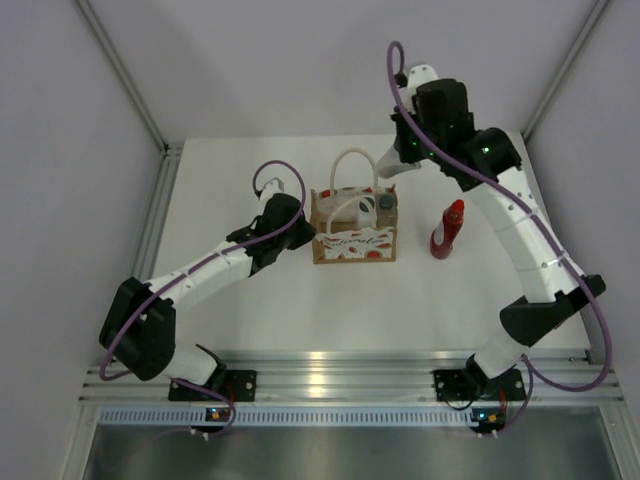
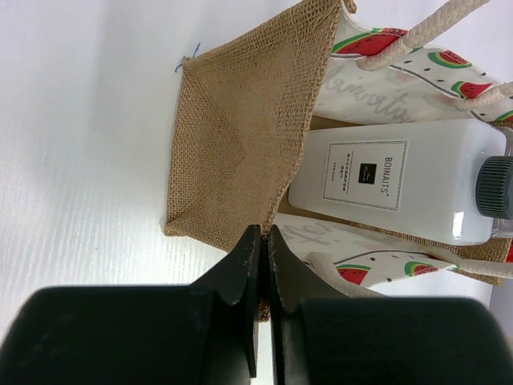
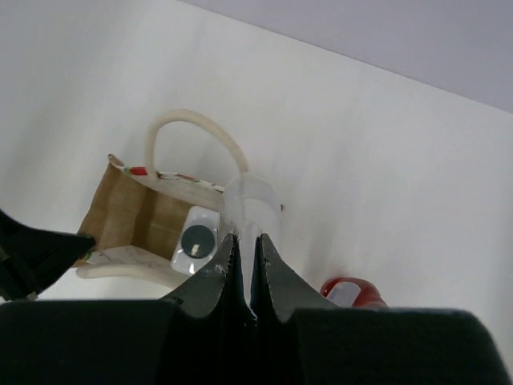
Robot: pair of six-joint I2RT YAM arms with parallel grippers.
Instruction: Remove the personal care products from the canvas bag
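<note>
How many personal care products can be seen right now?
3: red bottle standing right of the canvas bag, white bottle inside it, whitish tube in the right hand. Another may hide inside.

This is a robotics lab test cell: the left arm and right arm are bolted to an aluminium rail at the edge of a white table. Plain pale panels on metal struts box it in, and purple cables loop along the arms
</note>
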